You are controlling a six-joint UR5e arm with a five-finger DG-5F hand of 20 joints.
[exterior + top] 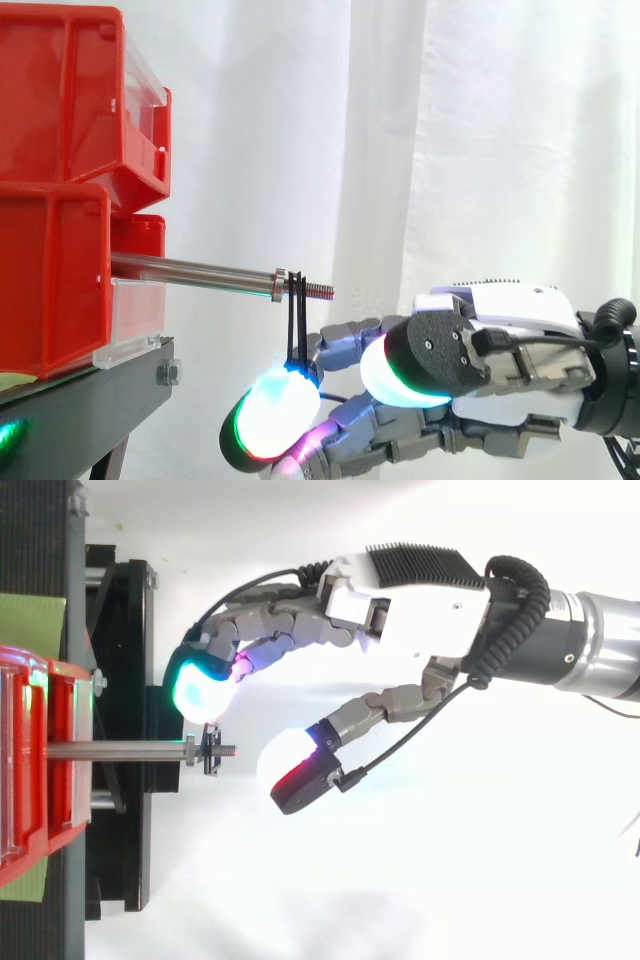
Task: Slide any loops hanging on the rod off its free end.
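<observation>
A metal rod (190, 268) sticks out rightwards from the red bins (60, 190), ending in a threaded free end (318, 291). A thin black loop (297, 325) hangs from the rod just past its collar, close to the free end; it is the same loop (210, 752) in the top view. My hand (500, 340) reaches in from the right, below the rod. Its curved fingers (200, 688) lie beside the loop, and one blue-lit fingertip (303, 374) meets the loop's lower end. The thumb (298, 768) stands apart beyond the rod's end. Nothing is pinched.
The red bins sit stacked on a black stand (90, 395) at the left. A white curtain (450, 140) hangs behind. Open space lies to the right of the rod's free end, around my hand.
</observation>
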